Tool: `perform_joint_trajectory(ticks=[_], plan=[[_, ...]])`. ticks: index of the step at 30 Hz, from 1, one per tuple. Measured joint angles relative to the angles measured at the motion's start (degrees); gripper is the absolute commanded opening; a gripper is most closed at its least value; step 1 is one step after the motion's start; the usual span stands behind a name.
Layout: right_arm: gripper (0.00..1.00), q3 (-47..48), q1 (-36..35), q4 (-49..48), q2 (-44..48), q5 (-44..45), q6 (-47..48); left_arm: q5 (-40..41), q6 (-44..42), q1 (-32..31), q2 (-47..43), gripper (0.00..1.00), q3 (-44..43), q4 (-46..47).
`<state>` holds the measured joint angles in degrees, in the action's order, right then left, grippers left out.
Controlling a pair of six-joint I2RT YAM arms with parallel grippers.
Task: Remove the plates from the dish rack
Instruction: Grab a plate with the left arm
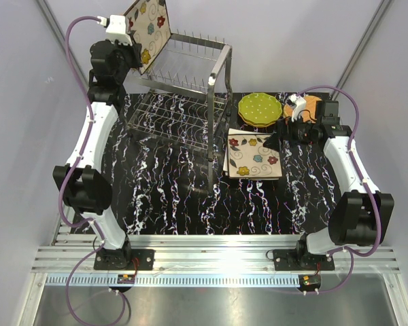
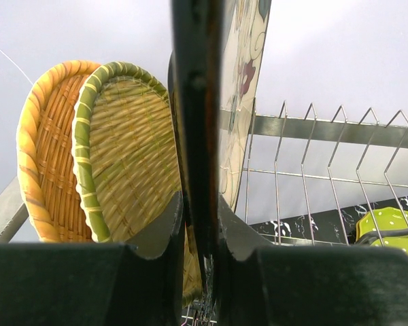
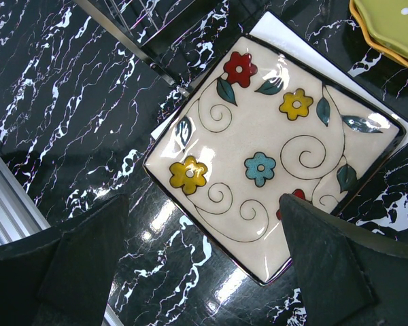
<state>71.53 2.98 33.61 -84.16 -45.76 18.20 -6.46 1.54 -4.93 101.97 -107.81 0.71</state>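
My left gripper [image 1: 131, 42] is shut on the edge of a square cream flowered plate [image 1: 149, 30] and holds it tilted above the far left of the steel dish rack [image 1: 183, 88]. In the left wrist view the gripper [image 2: 198, 227] clamps that plate's dark rim [image 2: 241, 88]. An orange wicker plate [image 2: 47, 170] and a green-rimmed wicker plate [image 2: 122, 149] stand on edge just beside it. My right gripper [image 1: 280, 132] is open and empty over a stack of square flowered plates [image 1: 253, 155]. In the right wrist view the gripper [image 3: 204, 210] hovers above the top plate [image 3: 272, 149].
Green dotted plates [image 1: 260, 109] lie stacked right of the rack and show in the right wrist view [image 3: 394, 27]. An orange wicker plate [image 1: 314, 103] lies behind the right wrist. Rack prongs [image 2: 313, 156] stand right of the held plate. A rack leg [image 1: 212, 156] stands next to the square stack.
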Motion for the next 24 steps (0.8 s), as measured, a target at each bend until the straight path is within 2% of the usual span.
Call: perform_joint_trajectory(ticks=[24], plan=[[1.00,0.0,0.0,0.0,0.0,0.0,-0.2,0.8,-0.7,-0.4,0.0,0.00,-1.6,-1.7]])
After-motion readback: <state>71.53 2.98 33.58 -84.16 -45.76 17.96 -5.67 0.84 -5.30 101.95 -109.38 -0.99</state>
